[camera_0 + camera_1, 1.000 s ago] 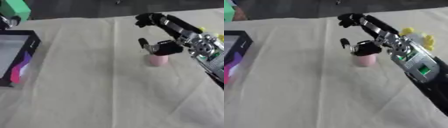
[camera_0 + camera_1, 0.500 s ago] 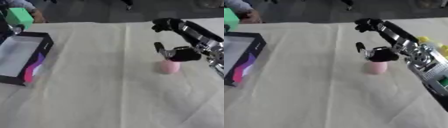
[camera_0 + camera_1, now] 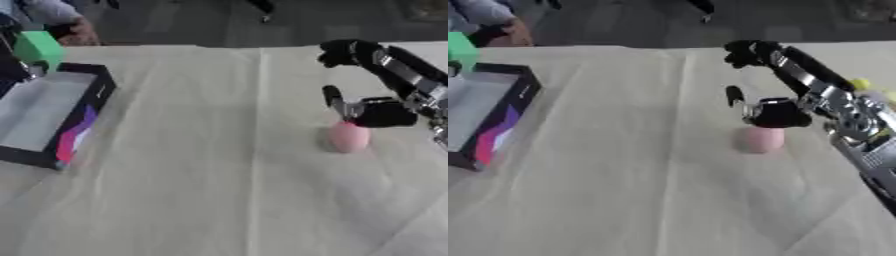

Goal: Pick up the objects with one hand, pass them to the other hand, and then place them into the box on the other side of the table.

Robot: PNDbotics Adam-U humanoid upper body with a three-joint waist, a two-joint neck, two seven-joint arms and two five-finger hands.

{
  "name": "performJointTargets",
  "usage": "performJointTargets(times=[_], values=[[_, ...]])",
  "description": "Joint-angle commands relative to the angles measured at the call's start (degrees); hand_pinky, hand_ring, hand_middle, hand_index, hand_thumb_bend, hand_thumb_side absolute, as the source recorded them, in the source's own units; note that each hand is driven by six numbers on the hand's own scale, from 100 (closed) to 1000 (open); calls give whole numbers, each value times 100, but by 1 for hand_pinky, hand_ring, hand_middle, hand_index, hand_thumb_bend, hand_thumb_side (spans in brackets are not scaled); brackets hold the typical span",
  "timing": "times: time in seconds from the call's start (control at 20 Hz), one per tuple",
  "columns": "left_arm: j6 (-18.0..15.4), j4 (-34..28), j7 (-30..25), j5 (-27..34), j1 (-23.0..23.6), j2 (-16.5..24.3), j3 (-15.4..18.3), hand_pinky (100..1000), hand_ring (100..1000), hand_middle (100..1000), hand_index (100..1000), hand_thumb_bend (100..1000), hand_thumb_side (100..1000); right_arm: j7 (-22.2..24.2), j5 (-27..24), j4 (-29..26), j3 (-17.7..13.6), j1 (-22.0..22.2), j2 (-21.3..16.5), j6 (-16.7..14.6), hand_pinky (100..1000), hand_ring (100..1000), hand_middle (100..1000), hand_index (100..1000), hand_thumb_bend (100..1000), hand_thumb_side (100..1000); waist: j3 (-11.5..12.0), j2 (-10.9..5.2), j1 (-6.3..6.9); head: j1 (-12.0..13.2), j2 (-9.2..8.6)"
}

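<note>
Fingers of the right hand [image 3: 776, 112] spread apart just above the pink object [image 3: 759, 139], which stands on the cream tablecloth [image 3: 210, 165], well apart from the black box [image 3: 52, 117] at left

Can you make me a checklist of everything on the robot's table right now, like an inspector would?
Surface: table covered by a cream cloth, creased along its middle.
Job's things: a pink rounded object stands on the cloth at the right. A black open box with a pale inside and a pink and purple side sits at the left edge. A green block is held in the left hand by the box.
Clutter: small yellow things show past the right arm.
Hands: right hand is just above the pink object, fingers spread, not closed round it. Left hand: at the far left edge, holding the green block up by the box.
Cables: nothing seen.
Surroundings: dark floor beyond the table; a person's hand at the far left corner.
</note>
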Motion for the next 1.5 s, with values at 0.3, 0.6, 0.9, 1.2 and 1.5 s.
performJointTargets(times=[0.3,0.6,0.9,1.2,1.5], values=[[-183,529,-188,-404,-100,70,133,744,591,410,411,335,151,-75,-9,-153,-91,-50,-156,37,941,837,789,897,100,100,-5,19,-96,48,-77],[-302,811,-291,-714,-170,-32,165,776,652,503,528,415,169,-67,11,-155,-89,-38,-152,44,941,834,788,897,100,100,-5,20,-95,68,-61],[-403,1037,-479,-1027,-232,-114,201,850,801,730,780,630,245,-53,15,-175,-89,-13,-155,47,941,833,788,897,100,100,-4,18,-99,87,-37],[-431,1209,-523,-1357,-259,-165,262,878,837,763,819,844,435,-49,26,-191,-86,11,-164,46,942,832,788,897,100,100,-27,2,-100,14,17],[-359,1040,-338,-1238,-245,-128,408,854,796,750,824,567,321,-50,36,-223,-98,50,-200,38,942,833,790,899,100,100,-19,-33,-116,-743,157]])
